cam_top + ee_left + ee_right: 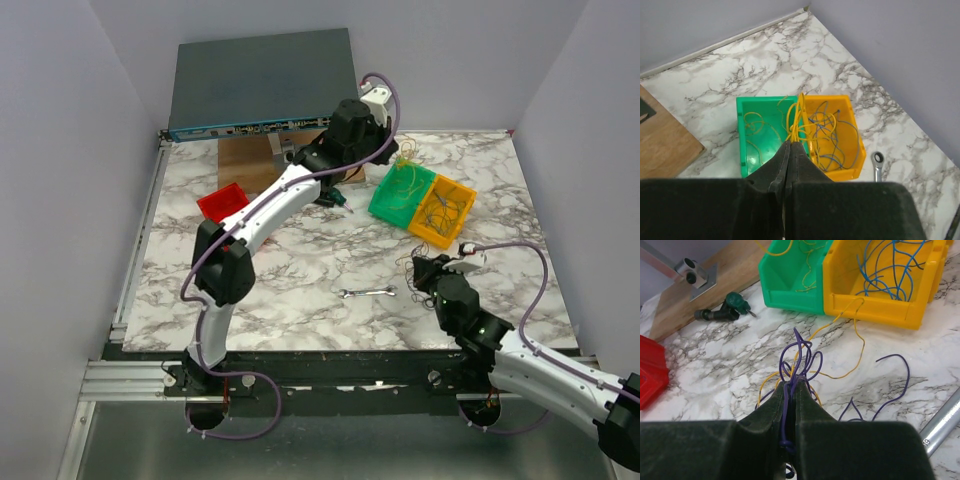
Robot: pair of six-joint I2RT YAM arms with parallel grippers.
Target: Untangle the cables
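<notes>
Currently the left gripper (789, 146) is pinched tight on yellow cables (796, 117) rising between the 2 bins, green bin (742, 145) and yellow bin (856, 135). The right gripper (791, 385) is clamped on purple cables (799, 367) looped over the bench (715, 365), tangled with a yellow strand (858, 335).

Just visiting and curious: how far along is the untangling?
Done: yellow wires lie in the green bin, blue wires in the yellow bin. In hand: the left gripper pinches a yellow bunch above them; the right gripper pinches purple wires. Remaining: yellow strands tangled with them on the table.
</notes>
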